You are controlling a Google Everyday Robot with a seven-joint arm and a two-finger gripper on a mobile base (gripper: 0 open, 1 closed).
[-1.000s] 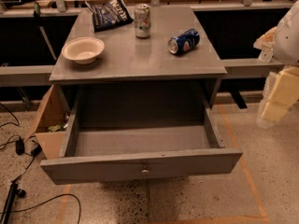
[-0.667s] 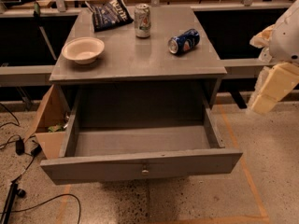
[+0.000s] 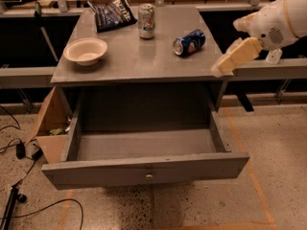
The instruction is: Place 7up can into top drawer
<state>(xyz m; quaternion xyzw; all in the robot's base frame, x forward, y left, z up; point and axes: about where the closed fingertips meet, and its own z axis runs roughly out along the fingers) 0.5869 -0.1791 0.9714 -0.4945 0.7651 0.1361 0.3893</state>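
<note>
The 7up can (image 3: pixel 146 20) stands upright at the back middle of the grey cabinet top (image 3: pixel 134 56). It is silver-white with a silver top. The top drawer (image 3: pixel 144 169) is pulled wide open below the cabinet top, its inside bare, with a small round knob (image 3: pixel 149 177) on its front panel. My gripper (image 3: pixel 231 60) hangs at the right edge of the cabinet top, to the right of and nearer than the can, on a white arm (image 3: pixel 280 20) that comes in from the upper right. It holds nothing that I can see.
A blue can (image 3: pixel 188 42) lies on its side right of the 7up can, close to my gripper. A white bowl (image 3: pixel 85 51) sits at the left. A dark chip bag (image 3: pixel 112 12) lies at the back left. A cardboard box (image 3: pixel 48 128) and cables are on the floor left.
My arm has swung back and to the left, from beside the cabinet's right side to the right edge of the cabinet top. The cans, bowl and drawer have not moved.
</note>
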